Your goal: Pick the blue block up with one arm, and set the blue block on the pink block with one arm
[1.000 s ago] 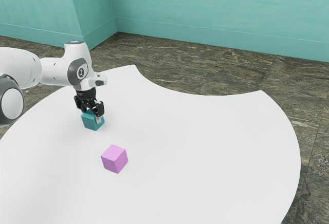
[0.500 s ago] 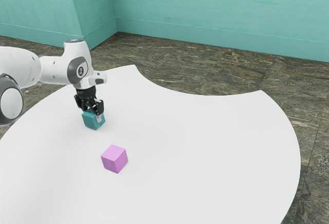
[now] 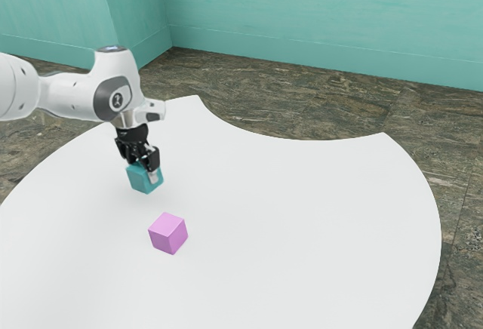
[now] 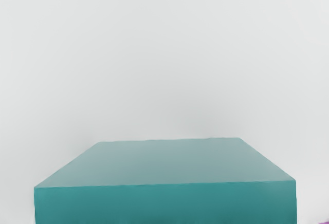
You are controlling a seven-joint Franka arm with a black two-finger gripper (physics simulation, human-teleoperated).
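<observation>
We are seeing bright, even, diffuse light over the white table (image 3: 317, 216), which is rendering flat and uniform. On the table the pink block (image 3: 167, 232) is showing a top paler than its 2 visible sides; over the table the blue block (image 3: 137, 180) is shading the same way.

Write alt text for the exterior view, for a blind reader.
The black gripper is shut on the blue block over a white table; the pink block sits apart, nearer the camera. Teal walls and a dark stone floor lie behind.
</observation>
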